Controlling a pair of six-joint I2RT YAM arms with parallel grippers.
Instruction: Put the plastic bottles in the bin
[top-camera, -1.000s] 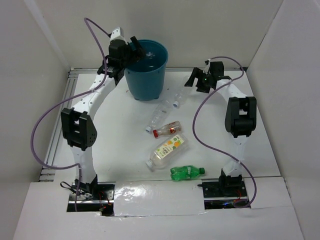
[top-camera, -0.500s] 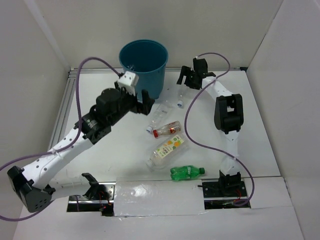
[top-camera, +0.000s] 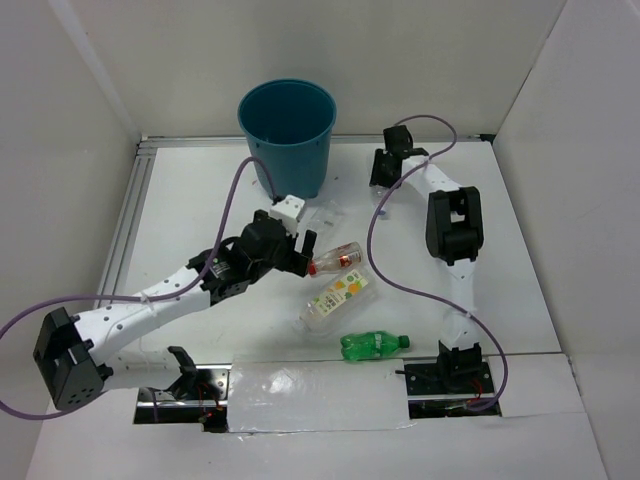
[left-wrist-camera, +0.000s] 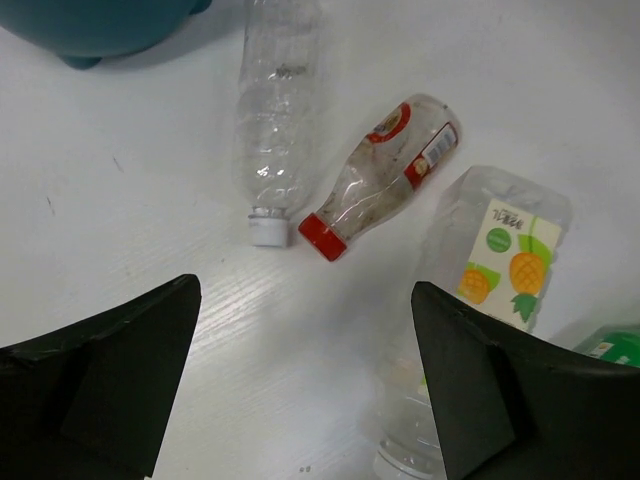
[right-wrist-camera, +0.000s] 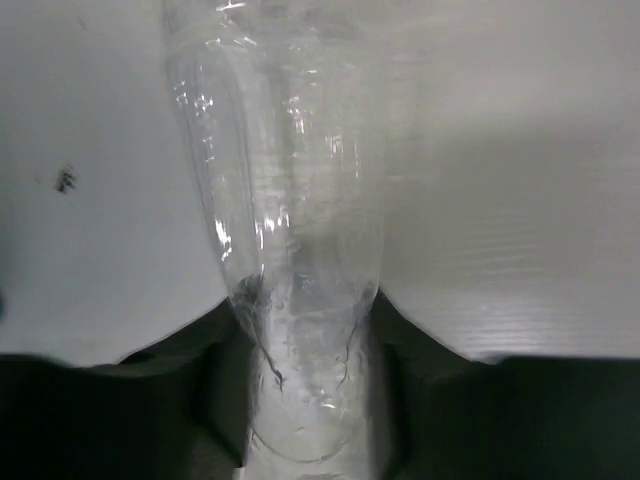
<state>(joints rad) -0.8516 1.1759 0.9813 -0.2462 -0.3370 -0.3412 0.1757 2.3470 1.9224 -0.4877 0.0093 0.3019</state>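
The bin (top-camera: 287, 128) is a teal bucket standing at the back of the table. My left gripper (top-camera: 302, 253) hangs open over the table (left-wrist-camera: 200, 200), its jaws wide with nothing between them. Just beyond it lie a clear white-capped bottle (left-wrist-camera: 272, 130), a red-capped bottle (left-wrist-camera: 385, 175) and an orange-and-yellow-labelled bottle (left-wrist-camera: 495, 265). The green bottle (top-camera: 373, 345) lies nearer the front. My right gripper (top-camera: 382, 172) is at the back right. In the right wrist view its fingers squeeze a clear bottle (right-wrist-camera: 280, 150), dented at the grip.
White walls enclose the table on three sides. A metal rail (top-camera: 125, 235) runs along the left edge. Purple cables loop off both arms. The bin's base (left-wrist-camera: 90, 25) shows at the top left of the left wrist view.
My left arm swung from the bin's rim down to the bottles in the middle, still open. My right gripper moved down onto a clear bottle and closed on it.
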